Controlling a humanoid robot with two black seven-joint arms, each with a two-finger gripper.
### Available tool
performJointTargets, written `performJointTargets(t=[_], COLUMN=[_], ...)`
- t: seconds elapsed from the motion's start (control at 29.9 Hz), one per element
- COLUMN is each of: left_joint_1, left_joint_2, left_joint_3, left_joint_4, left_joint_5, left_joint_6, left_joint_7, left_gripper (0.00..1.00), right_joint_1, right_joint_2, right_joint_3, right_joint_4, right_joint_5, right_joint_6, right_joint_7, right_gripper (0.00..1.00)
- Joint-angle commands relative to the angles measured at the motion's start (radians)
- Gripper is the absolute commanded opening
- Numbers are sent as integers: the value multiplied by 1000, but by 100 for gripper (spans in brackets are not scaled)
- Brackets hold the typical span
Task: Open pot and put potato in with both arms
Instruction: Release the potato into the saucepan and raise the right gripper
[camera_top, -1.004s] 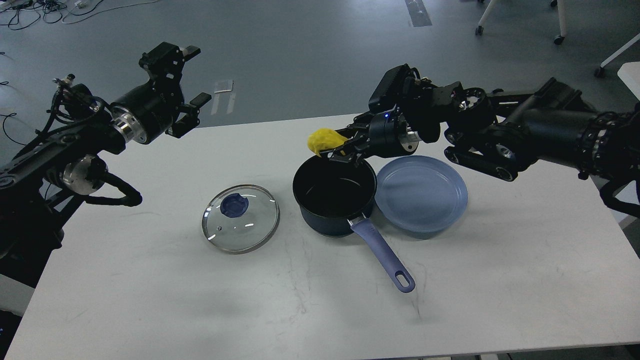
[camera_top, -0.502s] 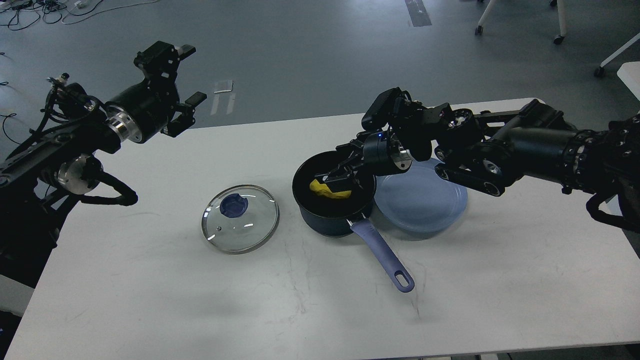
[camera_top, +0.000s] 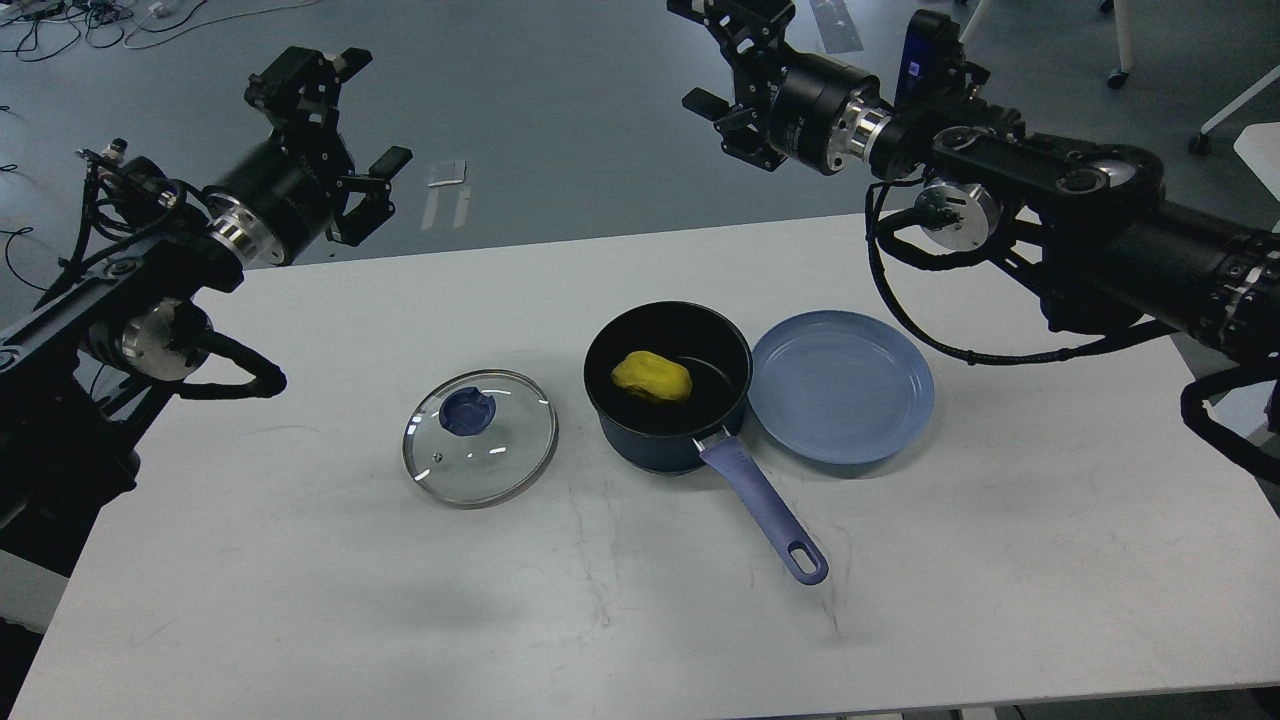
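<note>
A dark blue pot (camera_top: 668, 440) with a purple handle (camera_top: 765, 510) stands open at the table's middle. The yellow potato (camera_top: 652, 376) lies inside it. The glass lid (camera_top: 481, 437) with a blue knob lies flat on the table left of the pot. My right gripper (camera_top: 722, 60) is open and empty, raised high above the table's far edge, well clear of the pot. My left gripper (camera_top: 350, 130) is open and empty, raised beyond the table's far left.
An empty blue plate (camera_top: 842, 386) sits right of the pot, touching it. The white table (camera_top: 640, 620) has bare room in front. Cables and chair legs lie on the grey floor behind.
My right gripper let go of the potato in the pot, then rose up and back above the far edge. My left gripper shifted slightly up and left.
</note>
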Motion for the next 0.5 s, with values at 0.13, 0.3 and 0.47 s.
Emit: performJointTargets(t=[0.13,0.3,0.47], left_joint_1=[49,77,78], left_joint_2=[-91,-122,-123], left_joint_3=[-15,-15,-42], left_joint_4=[11,12,65], left_joint_5=[-33,-35,-52], left_joint_6=[16,16,-1], left_joint_7=[3,47,89], left_gripper=[98,98,98], right_joint_1=[-133,-147,-145], right_joint_2=[12,43,49], right_joint_3=[204,209,198], right_joint_4=[11,13,13], right_joint_5=[130,136,135], right_joint_6=[-95,-163,-168], right_joint_7=[-119,-167,-166], right_gripper=[100,100,100])
